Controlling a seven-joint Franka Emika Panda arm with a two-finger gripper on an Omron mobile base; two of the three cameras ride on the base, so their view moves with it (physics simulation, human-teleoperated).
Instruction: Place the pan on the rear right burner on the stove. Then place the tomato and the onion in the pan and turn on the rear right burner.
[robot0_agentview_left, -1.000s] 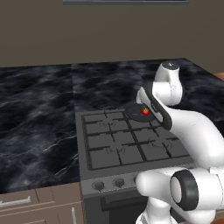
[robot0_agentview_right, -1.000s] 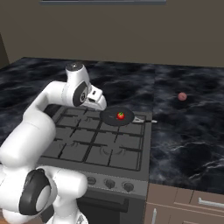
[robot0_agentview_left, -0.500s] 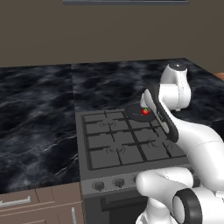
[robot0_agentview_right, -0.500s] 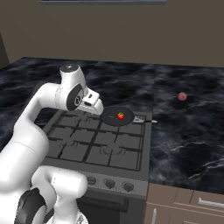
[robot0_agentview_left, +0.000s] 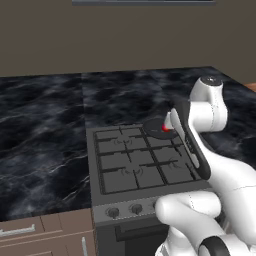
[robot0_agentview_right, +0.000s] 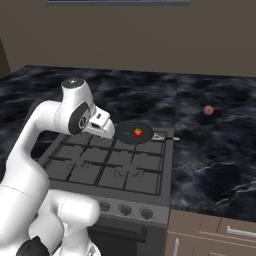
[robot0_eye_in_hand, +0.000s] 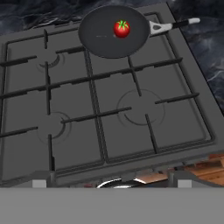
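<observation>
The dark pan (robot0_agentview_right: 131, 135) sits on the rear right burner of the stove (robot0_agentview_right: 107, 171), its thin silvery handle (robot0_eye_in_hand: 174, 25) pointing right. The bright red tomato (robot0_agentview_right: 137, 132) lies inside the pan (robot0_eye_in_hand: 105, 35), right of centre; the same tomato (robot0_eye_in_hand: 121, 28) shows its green top in the hand view. The pinkish onion (robot0_agentview_right: 208, 110) rests on the black counter, well right of the stove. My gripper (robot0_agentview_right: 107, 131) hangs open and empty just left of the pan, above the grates. Its fingertips (robot0_eye_in_hand: 40, 181) stand wide apart. In the left base view my forearm hides part of the pan (robot0_agentview_left: 156, 124).
Black marble counter (robot0_agentview_right: 220, 150) runs on both sides of the stove. A row of round knobs (robot0_agentview_right: 125, 210) lines the stove front. Wooden drawers (robot0_agentview_left: 45, 235) sit below the counter. The other three burners (robot0_eye_in_hand: 50, 124) carry nothing.
My hand has drawn back a little from the pan and sunk slightly toward the grates, while the elbow swung right. The jaws stayed open. Pan, tomato and onion have not moved.
</observation>
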